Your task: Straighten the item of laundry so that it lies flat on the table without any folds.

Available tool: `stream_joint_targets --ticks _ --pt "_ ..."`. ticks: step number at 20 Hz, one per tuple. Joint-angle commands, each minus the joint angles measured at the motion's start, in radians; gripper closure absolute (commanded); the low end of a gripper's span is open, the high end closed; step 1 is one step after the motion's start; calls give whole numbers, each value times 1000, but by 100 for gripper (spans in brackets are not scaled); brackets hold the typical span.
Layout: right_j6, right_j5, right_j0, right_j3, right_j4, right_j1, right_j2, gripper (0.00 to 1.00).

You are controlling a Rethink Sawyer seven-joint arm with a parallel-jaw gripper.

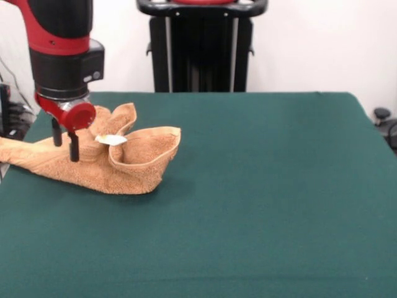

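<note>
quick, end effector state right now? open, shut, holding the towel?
End effector: open, its two fingers apart and pointing down over the left part of the towel, with nothing seen gripped between them.

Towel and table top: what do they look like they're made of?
The towel looks like orange-tan terry cloth: a fuzzy, looped, matte surface that holds soft folds and curls up at one edge. The table seems covered in dark green felt-like fabric, flat and matte with no shine; what lies under the cover cannot be seen.
</note>
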Motion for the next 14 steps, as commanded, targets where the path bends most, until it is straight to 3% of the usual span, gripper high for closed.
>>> stream_joint_targets --ticks 1,14 --pt "260 -58 51 89 58 85 10 0" --pt "183 -129 25 246 -3 46 7 0"
